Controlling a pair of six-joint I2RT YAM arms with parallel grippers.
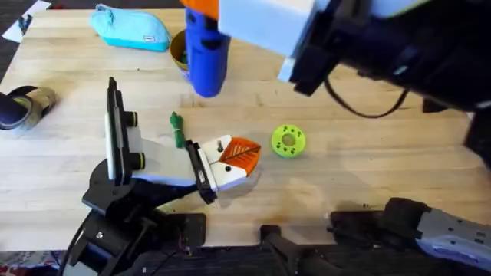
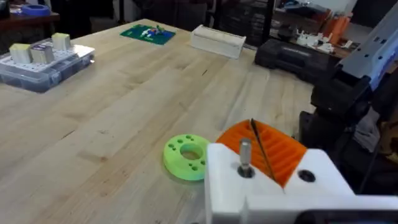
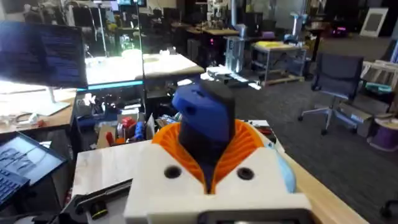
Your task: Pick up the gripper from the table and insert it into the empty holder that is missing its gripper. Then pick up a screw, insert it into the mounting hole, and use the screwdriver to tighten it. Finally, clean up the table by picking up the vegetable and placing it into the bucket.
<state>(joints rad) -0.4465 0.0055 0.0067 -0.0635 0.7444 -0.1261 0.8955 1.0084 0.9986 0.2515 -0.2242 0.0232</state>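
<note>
The white holder sits at the end of my left arm, low over the table's middle. The orange ribbed gripper is seated in it, pointed tip outward. A small grey screw stands upright in the holder's mounting hole, and a second hole beside it is bare. My right gripper hangs high under the camera, shut on the blue screwdriver. The dark-green vegetable lies on the table left of the holder. The orange-brown bucket is partly hidden behind the screwdriver.
A lime-green disc lies right of the holder. A turquoise pouch rests at the back left, and a dark object at the left edge. A clear parts box and a white box sit farther off.
</note>
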